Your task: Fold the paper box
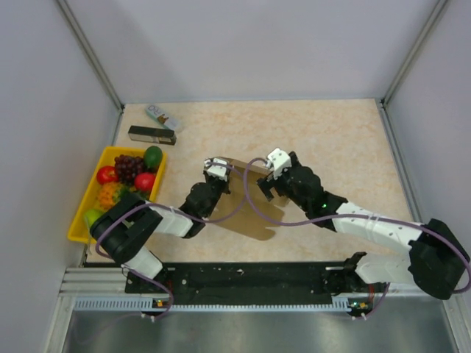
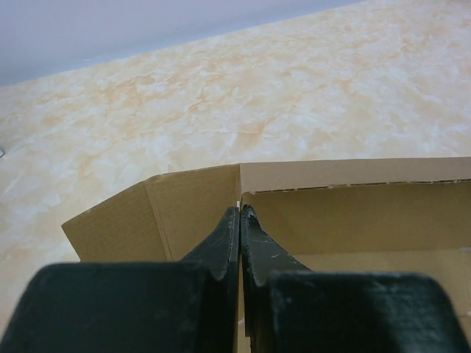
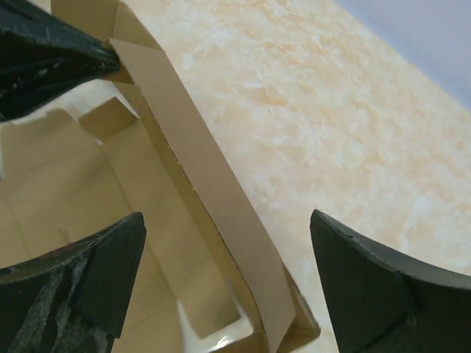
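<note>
Pinching one corner of a raised wall of the paper box (image 1: 244, 218) in the middle of the surface (image 1: 346, 147), the left gripper (image 2: 240, 215) has its jaws closed tight on the cardboard. The right gripper (image 3: 227, 220) hangs with jaws spread wide and empty astride the same wall strip, whose long axis runs from one arm to the other. A yellow fruit tray (image 1: 79, 220), slim black box (image 1: 151, 134) and white packet (image 1: 163, 116) lie well apart to the left, blocking nothing.

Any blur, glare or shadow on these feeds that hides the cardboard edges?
Top external: even light, no glare; the paper box is small and partly hidden. Left wrist: the left gripper is dark and soft up close, the box edges beyond it crisp. Right wrist: the right gripper is near-black without detail, the cardboard wall sharp.
</note>
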`<state>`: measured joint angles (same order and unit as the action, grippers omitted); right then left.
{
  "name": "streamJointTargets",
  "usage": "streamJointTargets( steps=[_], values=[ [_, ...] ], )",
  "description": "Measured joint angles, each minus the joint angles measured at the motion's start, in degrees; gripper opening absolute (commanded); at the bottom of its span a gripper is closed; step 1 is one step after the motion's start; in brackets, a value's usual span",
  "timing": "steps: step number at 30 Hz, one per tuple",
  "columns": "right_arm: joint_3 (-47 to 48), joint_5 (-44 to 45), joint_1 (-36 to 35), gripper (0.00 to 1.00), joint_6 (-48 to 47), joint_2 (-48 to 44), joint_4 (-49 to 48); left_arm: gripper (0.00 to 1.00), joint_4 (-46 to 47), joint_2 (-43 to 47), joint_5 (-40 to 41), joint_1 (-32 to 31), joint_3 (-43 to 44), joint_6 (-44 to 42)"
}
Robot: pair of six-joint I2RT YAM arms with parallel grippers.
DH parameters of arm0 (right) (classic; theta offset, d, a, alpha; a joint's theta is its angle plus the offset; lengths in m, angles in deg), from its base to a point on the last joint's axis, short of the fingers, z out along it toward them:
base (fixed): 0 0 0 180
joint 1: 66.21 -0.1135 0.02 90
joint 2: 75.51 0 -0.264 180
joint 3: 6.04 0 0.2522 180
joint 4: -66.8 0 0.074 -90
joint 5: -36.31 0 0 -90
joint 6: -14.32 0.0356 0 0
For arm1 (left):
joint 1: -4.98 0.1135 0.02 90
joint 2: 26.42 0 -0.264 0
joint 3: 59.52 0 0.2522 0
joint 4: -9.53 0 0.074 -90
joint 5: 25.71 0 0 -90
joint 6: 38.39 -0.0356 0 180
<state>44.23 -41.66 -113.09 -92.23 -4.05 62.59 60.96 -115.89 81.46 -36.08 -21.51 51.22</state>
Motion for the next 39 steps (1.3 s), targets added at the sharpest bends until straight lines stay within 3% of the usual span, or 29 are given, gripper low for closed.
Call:
streamJointTargets(
  steps=[4, 9, 15, 18, 20, 23, 27, 33, 35, 37, 39],
  values=[
    [2.47, 2.6, 0.0, 0.99, 15.26, -5.73, 10.47, 0.0, 2.64, -1.09, 2.51, -0.68, -0.9, 0.02],
    [5.66, 3.96, 0.0, 0.99, 43.74, -12.02, 22.75, 0.0, 4.66, -1.09, 4.17, -0.92, -1.05, 0.04],
    [3.65, 8.61, -4.9, 0.98, 81.68, -14.93, 22.84, 0.0, 4.72, -1.05, 5.4, -1.57, -1.14, 0.07],
    [2.38, 12.74, -8.17, 0.91, 98.14, -12.68, 20.39, 0.0, 4.98, -1.05, 6.21, -1.92, -1.33, 0.07],
    [1.38, 16.2, -9.49, 0.8, 107.69, -10.08, 18.78, 0.0, 5.62, -1.05, 6.64, -2.12, -1.77, 0.5],
    [1.29, 19.82, -10.43, 0.73, 118.36, -4.37, 17.22, 0.0, 6.32, -1.05, 7.39, -2.4, -2.32, 0.96],
    [1.77, 24.39, -10.45, 0.7, 125.7, 1.97, 17.09, 0.0, 7.32, -1.03, 7.98, -2.93, -2.64, 1.36],
    [5.75, 28.46, -10.47, 0.65, 129.33, 8.11, 17.2, 0.0, 8.15, -1.05, 8.92, -3.74, -3.45, 1.51],
    [7.34, 29.22, -10.47, 0.57, 129.83, 9.75, 17.31, 0.0, 8.2, -1.05, 9.22, -4.0, -3.74, 1.49],
    [8.55, 29.88, -10.45, 0.41, 130.14, 10.88, 17.27, 0.0, 8.17, -1.05, 9.33, -4.15, -4.02, 1.49],
    [9.35, 30.4, -10.4, 0.36, 130.35, 11.87, 17.22, 0.0, 8.2, -1.05, 9.55, -4.33, -4.22, 1.46]
  ],
)
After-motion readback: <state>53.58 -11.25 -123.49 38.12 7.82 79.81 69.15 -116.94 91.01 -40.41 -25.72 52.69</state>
